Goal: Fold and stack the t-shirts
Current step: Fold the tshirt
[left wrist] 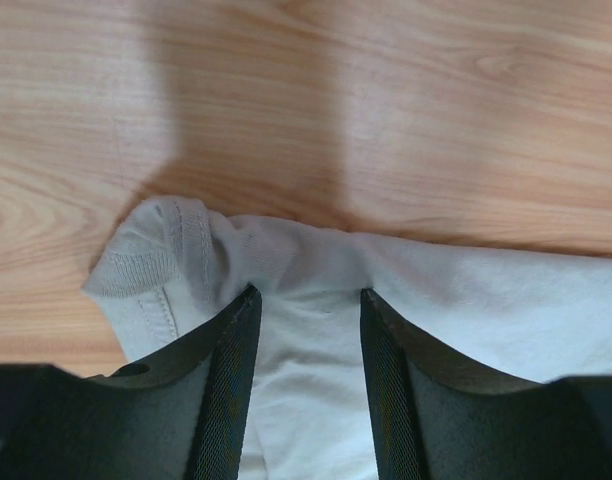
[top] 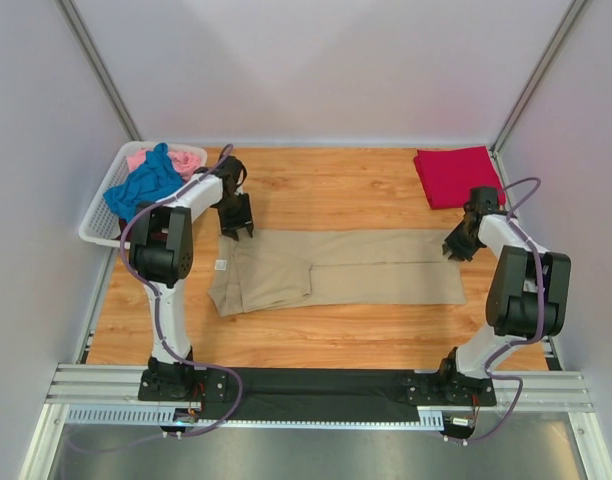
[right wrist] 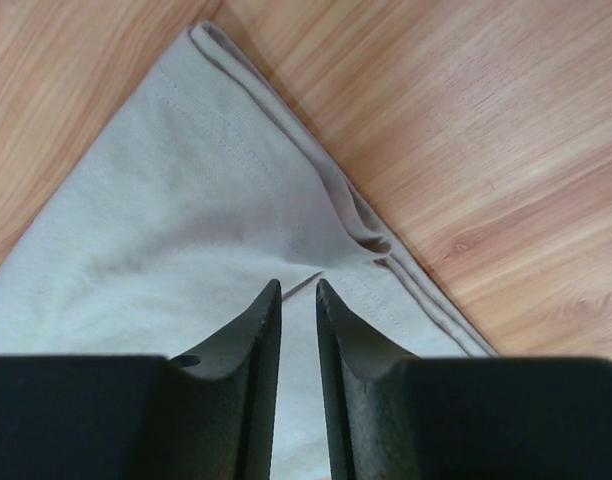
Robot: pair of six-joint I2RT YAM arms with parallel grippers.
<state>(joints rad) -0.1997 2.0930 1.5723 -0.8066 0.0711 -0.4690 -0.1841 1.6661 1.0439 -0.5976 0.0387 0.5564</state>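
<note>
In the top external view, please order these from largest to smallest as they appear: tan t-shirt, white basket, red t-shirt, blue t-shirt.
1. tan t-shirt
2. white basket
3. red t-shirt and blue t-shirt: they look about alike; the blue one is crumpled, so I do not rank them.

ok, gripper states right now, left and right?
Left gripper: fingers apart over the tan t-shirt edge, grip cannot be told.
Right gripper: slightly open over the tan t-shirt.
</note>
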